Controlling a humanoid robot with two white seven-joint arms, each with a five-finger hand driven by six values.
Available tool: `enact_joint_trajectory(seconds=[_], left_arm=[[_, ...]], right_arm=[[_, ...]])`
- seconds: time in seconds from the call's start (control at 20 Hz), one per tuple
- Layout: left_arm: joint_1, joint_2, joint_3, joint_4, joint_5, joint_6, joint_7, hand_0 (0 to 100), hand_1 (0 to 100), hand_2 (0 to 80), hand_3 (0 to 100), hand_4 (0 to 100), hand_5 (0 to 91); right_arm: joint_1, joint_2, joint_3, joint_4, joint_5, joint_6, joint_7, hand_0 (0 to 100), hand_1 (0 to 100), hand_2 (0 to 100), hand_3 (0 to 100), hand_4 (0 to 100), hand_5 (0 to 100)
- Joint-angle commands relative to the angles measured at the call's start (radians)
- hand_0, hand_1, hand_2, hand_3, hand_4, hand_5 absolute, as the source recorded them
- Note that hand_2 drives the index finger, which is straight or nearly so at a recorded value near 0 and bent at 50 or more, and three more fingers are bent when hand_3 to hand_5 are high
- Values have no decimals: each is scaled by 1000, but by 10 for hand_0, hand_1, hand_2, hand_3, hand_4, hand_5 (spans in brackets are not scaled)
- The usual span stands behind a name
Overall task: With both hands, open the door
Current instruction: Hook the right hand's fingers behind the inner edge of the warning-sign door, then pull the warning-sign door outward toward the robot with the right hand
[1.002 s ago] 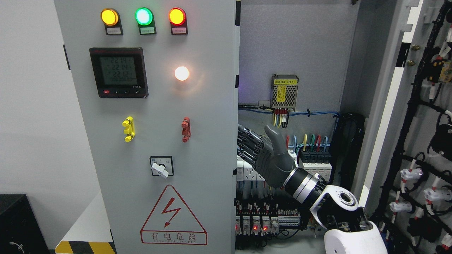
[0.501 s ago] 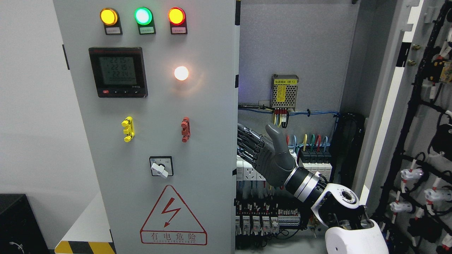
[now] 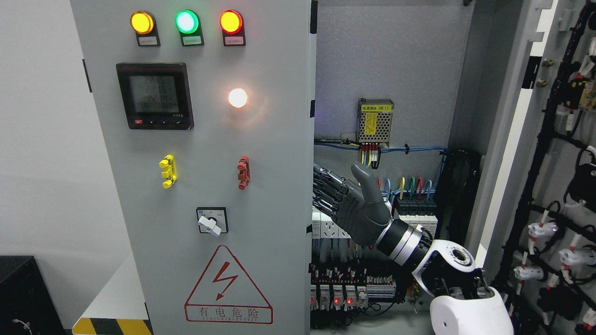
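Note:
The grey left door [image 3: 260, 153] of the electrical cabinet carries four lit lamps, a meter, a rotary switch and a warning triangle. It stands partly swung out, its free edge at the picture's middle. My right hand [image 3: 342, 195] reaches in from the lower right, inside the cabinet. Its fingers [image 3: 327, 186] stretch straight to the inner side of that door's edge, with the tips hidden behind it and the thumb raised. The right door [image 3: 554, 163] hangs wide open at the far right, its inner face lined with wiring. My left arm does not show.
Inside the cabinet [image 3: 386, 60] sit a perforated power supply [image 3: 375, 120], a row of breakers [image 3: 414, 204] and terminal blocks with red LEDs below my hand. A black box [image 3: 23, 293] and a hazard-striped ledge [image 3: 111, 321] lie at the lower left.
The left door's face has shifted slightly leftward, swinging a little further out. My right forearm and wrist have edged to the right, with the fingers still at the door's edge.

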Motion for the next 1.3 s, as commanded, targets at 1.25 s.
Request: enact_joint_trajectory(seconds=[1.25], left_arm=[[-34,0,-3,3,17,2,0,0,0,0,0,0,0]], right_arm=[[7,3,5,-28,-2,2,44,0,0,0,0,0,0]])
